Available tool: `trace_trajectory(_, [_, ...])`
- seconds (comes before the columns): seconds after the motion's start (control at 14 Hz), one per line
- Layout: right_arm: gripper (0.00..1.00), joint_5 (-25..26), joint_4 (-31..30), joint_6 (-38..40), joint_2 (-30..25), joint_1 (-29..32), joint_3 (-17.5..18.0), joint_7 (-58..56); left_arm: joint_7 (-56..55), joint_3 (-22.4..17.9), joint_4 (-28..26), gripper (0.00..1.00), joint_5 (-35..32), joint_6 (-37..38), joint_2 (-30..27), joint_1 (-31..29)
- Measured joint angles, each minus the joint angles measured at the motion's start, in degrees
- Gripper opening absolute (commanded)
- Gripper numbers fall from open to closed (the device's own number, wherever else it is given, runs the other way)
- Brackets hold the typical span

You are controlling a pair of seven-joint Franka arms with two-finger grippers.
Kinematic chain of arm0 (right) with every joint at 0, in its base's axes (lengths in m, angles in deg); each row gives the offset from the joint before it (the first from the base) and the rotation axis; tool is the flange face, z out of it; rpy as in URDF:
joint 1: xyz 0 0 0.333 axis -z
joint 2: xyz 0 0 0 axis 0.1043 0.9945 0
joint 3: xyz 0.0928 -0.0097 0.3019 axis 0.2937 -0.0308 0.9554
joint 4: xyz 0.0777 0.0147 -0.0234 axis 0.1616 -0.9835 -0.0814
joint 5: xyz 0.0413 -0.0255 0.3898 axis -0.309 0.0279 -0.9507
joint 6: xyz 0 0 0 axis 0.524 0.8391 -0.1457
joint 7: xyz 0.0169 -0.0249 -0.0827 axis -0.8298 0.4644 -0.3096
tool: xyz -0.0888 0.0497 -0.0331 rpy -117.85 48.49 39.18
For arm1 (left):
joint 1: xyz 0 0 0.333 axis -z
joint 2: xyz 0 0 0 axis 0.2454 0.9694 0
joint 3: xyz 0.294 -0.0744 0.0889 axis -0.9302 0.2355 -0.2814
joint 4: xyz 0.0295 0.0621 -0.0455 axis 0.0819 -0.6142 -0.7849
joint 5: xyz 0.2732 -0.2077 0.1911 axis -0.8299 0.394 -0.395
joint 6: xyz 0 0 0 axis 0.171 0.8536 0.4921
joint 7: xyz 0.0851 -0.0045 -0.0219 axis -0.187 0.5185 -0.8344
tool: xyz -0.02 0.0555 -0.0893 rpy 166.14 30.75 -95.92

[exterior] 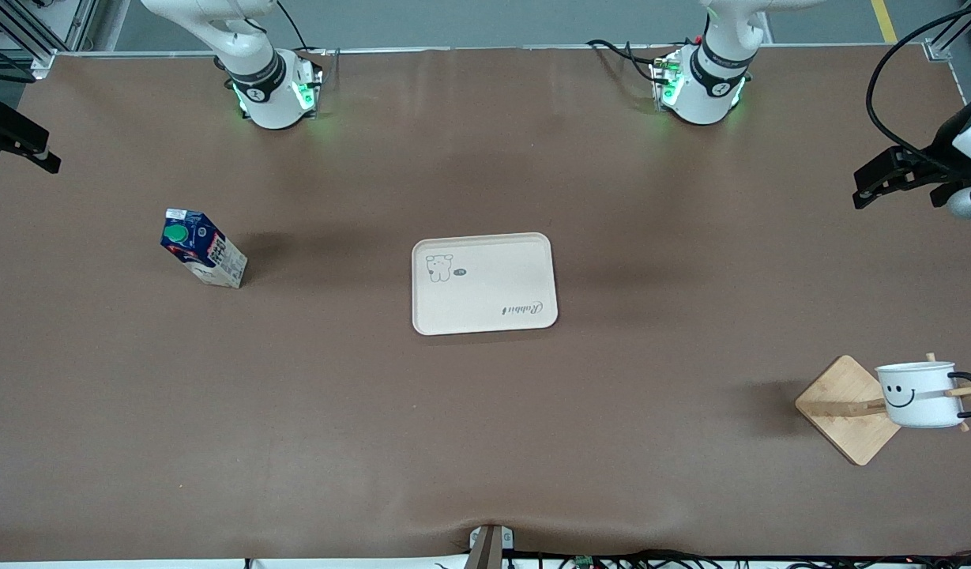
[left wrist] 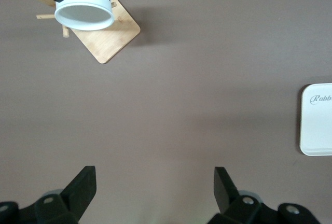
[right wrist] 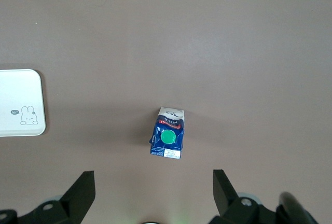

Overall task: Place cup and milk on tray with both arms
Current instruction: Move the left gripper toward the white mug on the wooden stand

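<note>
Nothing placed yet: tray [exterior: 485, 284] bare at mid-table, milk [exterior: 203, 248] upright toward the right arm's end, cup [exterior: 920, 394] hung on a wooden stand [exterior: 844, 411] toward the left arm's end. Left gripper [left wrist: 155, 182] and right gripper [right wrist: 154, 185] held high, fingers spread wide, empty. Both pickups and placements left to do.

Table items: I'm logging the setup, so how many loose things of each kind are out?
Cup, hung on the stand: 1
Milk carton: 1
Tray: 1
Wooden stand: 1
Total: 4
</note>
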Motion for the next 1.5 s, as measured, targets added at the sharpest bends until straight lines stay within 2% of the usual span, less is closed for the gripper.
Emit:
trace_trajectory(0.71, [1.0,0.0,0.0,0.0,0.3,0.0,-0.7,0.0,0.1,-1.7,2.2,1.0,-0.2,-0.5,0.5,-1.5])
trace_trajectory(1.14, [1.0,0.0,0.0,-0.1,0.3,0.0,-0.7,0.0,1.9,-1.9,2.2,1.0,-0.2,-11.6,5.6,-6.0])
trace_trajectory(1.5, [1.0,0.0,0.0,-0.1,0.3,0.0,-0.7,0.0,-9.3,-1.8,1.1,1.0,-0.1,-23.6,10.4,-5.5])
